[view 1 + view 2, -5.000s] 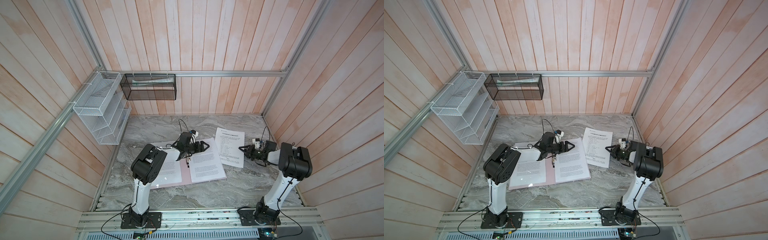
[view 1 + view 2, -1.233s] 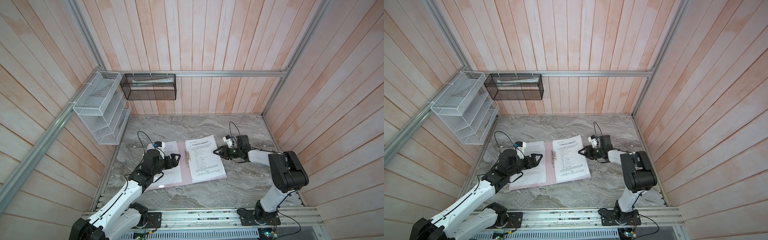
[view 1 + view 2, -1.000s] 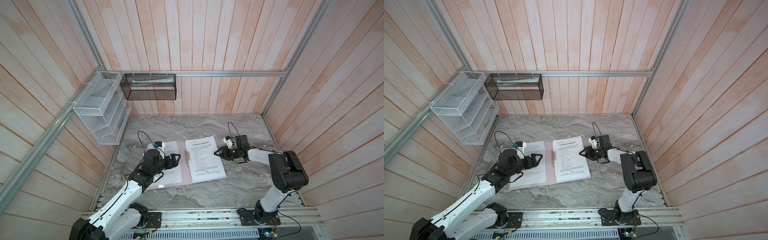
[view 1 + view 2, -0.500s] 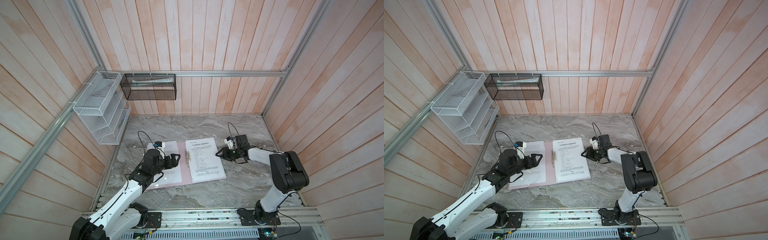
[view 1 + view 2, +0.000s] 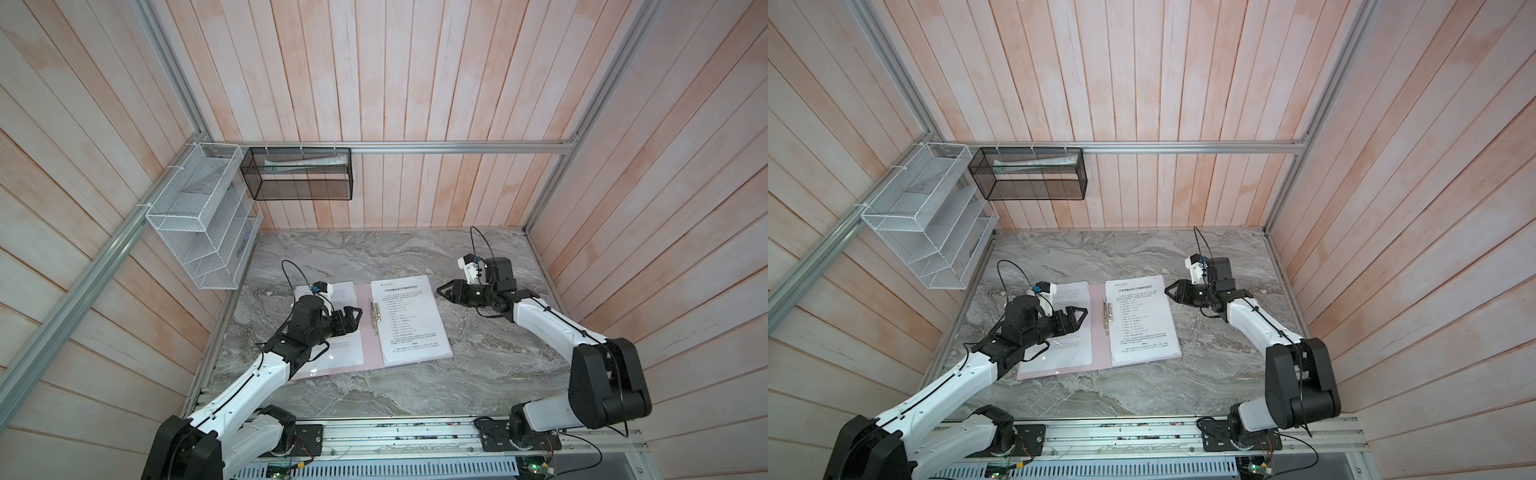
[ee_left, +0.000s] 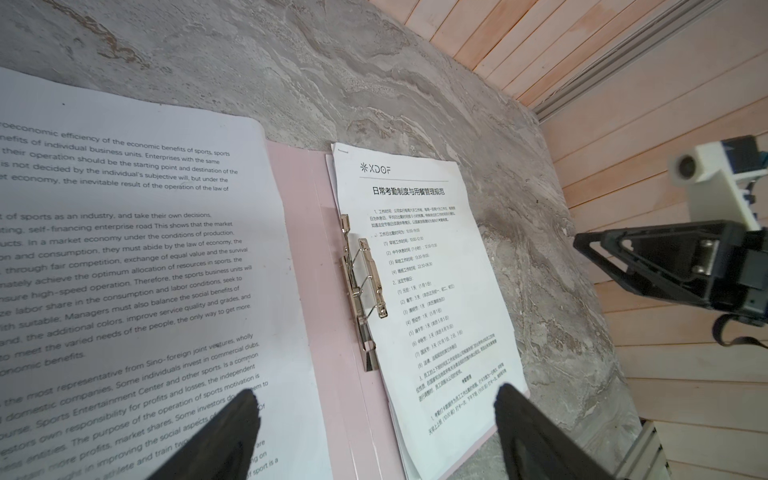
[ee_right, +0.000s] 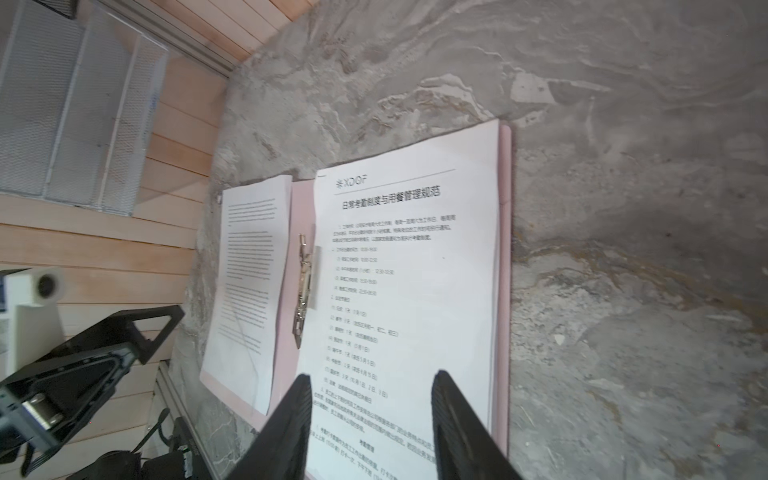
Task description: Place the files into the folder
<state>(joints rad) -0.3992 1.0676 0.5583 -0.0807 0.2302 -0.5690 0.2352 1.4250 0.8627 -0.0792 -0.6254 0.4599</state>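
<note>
The files [image 5: 409, 318] are matt white paper, the folder [image 5: 368, 353] smooth pale pink with a shiny metal clip [image 5: 375, 318], the tabletop [image 5: 374, 257] veined grey stone.

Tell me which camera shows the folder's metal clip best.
Left wrist view: the metal clip is close and sharp, its lever and wire loops distinct. The right wrist view shows it farther and blurred; both top views show only a thin silver strip.
</note>
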